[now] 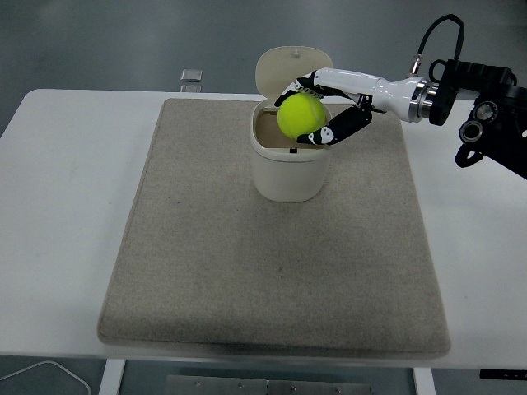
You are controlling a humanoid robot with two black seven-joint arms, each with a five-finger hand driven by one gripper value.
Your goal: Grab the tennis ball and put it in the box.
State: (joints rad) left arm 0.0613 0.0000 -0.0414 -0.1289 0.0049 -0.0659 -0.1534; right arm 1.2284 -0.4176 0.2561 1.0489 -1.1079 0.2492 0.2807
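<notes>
Your robot's right hand [323,109] reaches in from the 3 o'clock edge of the frame, its white forearm angled toward the centre of the table [58,156], and holds the yellow-green tennis ball [301,115] over the open box [290,160]. The fingers are curled around the ball: the upper ones wrap over its top at about 12 to 1 o'clock, and a black finger with white markings presses against its lower side at about 5 o'clock. The ball sits at the 9 o'clock end of the hand, out at the fingertips, with the palm and wrist trailing off toward 3 o'clock.

You see the ball poised above the right half of the box's mouth, overlapping the rim's 1 o'clock corner. Whether it touches the rim cannot be told from this view. The cream box stands upright on the grey mat [206,263], toward the mat's 12 o'clock edge, and its hinged lid [288,67] is tipped back and open behind it, just beyond the ball at 12 o'clock. The tan inside of the box shows to the left of the ball.

A small silver object [191,76] lies on the floor beyond the table's far edge at about 11 o'clock. A white cable [49,372] curls below the near edge at 7 o'clock.
</notes>
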